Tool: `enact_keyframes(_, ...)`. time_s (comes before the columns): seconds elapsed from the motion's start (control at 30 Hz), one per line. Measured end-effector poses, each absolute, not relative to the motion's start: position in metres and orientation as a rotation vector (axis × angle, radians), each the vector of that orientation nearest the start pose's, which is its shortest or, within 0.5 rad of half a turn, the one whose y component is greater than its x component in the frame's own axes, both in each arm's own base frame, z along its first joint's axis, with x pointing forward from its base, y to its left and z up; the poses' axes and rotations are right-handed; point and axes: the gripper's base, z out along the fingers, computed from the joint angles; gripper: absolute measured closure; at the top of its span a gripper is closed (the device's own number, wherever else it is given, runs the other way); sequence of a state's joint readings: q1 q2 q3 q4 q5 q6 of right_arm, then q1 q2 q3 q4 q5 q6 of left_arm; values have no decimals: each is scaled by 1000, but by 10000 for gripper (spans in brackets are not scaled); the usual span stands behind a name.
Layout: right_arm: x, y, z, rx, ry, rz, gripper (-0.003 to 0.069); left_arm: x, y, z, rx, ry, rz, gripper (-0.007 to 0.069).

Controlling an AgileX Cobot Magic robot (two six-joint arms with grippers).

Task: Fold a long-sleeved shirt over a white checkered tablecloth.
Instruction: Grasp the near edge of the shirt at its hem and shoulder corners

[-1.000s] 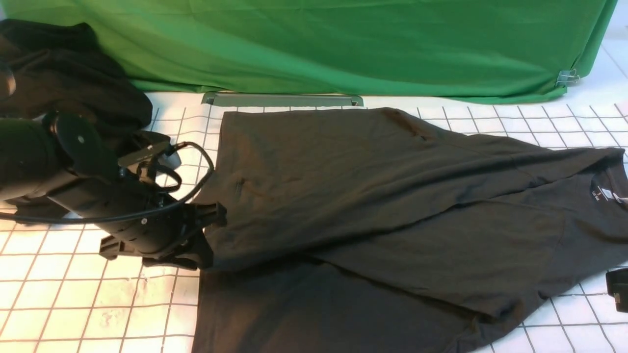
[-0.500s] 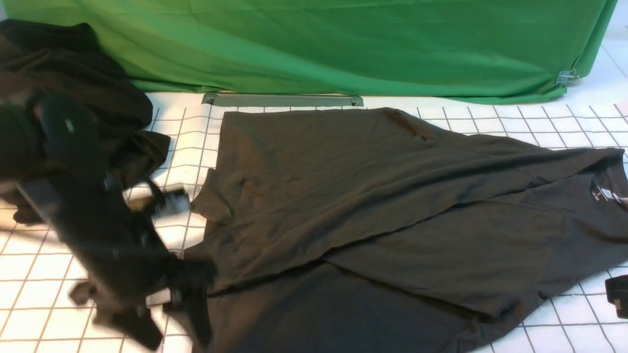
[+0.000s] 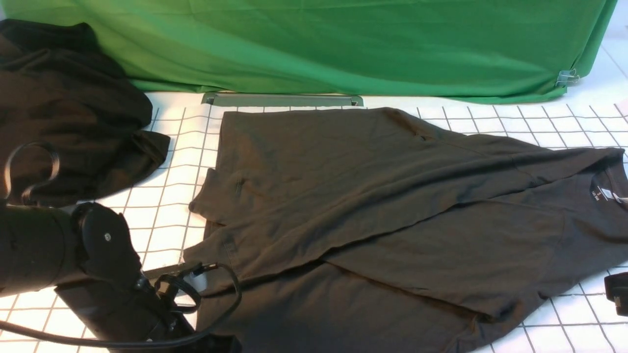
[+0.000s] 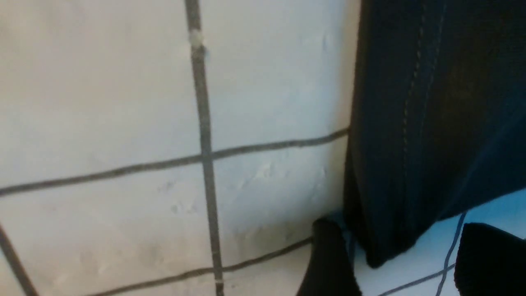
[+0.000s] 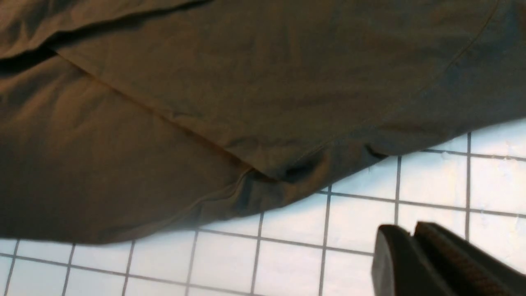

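The left arm (image 3: pixel 49 255) has swung down from the long-sleeved shirt's (image 3: pixel 392 206) side edge to its near hem corner. Only the left wrist view shows the left jaws spread, with that corner (image 4: pixel 382 230) between the fingertips (image 4: pixel 328 263), unpinched. The right jaws are pressed together beside the shirt, which lies part-folded on the white checkered tablecloth (image 3: pixel 162 230).
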State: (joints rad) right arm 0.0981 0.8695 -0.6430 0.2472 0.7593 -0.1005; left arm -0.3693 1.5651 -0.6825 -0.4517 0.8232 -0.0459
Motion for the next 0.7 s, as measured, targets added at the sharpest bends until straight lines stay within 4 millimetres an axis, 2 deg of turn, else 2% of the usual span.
enact_keyframes(0.17, 153, 31, 281, -96, 2456, 286, 608, 204, -110, 156, -3, 3200, -498, 238)
enact_keyframes(0.27, 153, 31, 281, -95, 2457, 287, 607, 205, -110, 156, -7, 3187, -497, 289)
enact_keyframes(0.4, 152, 31, 280, -99, 2473, 289, 592, 206, -110, 155, -10, 3175, -495, 449)
enact_keyframes(0.43, 151, 31, 280, -101, 2485, 291, 584, 206, -110, 155, -2, 3174, -495, 519)
enact_keyframes(0.47, 151, 31, 279, -102, 2490, 291, 580, 206, -110, 155, 1, 3174, -495, 529)
enact_keyframes(0.5, 150, 31, 279, -110, 2500, 291, 571, 206, -110, 156, 14, 3169, -497, 573)
enact_keyframes(0.57, 148, 31, 278, -148, 2522, 285, 530, 206, -110, 159, 30, 3156, -503, 600)
enact_keyframes(0.7, 145, 33, 276, -281, 2537, 259, 326, 204, -108, 177, 104, 3107, -496, 604)
